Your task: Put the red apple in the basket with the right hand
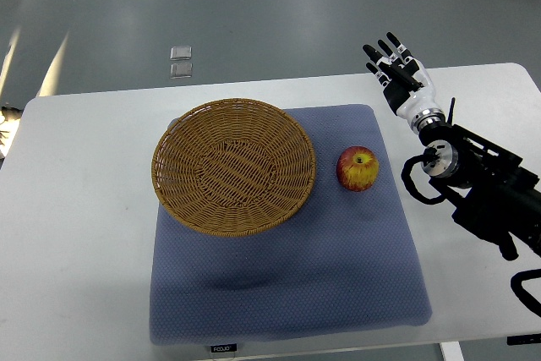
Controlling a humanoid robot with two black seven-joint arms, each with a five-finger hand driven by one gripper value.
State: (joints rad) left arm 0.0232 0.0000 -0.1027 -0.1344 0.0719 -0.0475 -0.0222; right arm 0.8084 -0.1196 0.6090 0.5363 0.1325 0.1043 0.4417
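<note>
Currently the red apple (357, 168) sits on the blue mat (287, 285) just right of the wicker basket (234, 166); the right robot hand (397, 72) hovers released, fingers spread, beyond it.

Right hand (397, 73): white shell over the palm, black jointed fingers (382, 55) with pale segments. Silver ring at wrist. Forearm (490, 188) black, boxy, angular housings. Black cable loops beside the wrist joint; another loop lower down.
</note>
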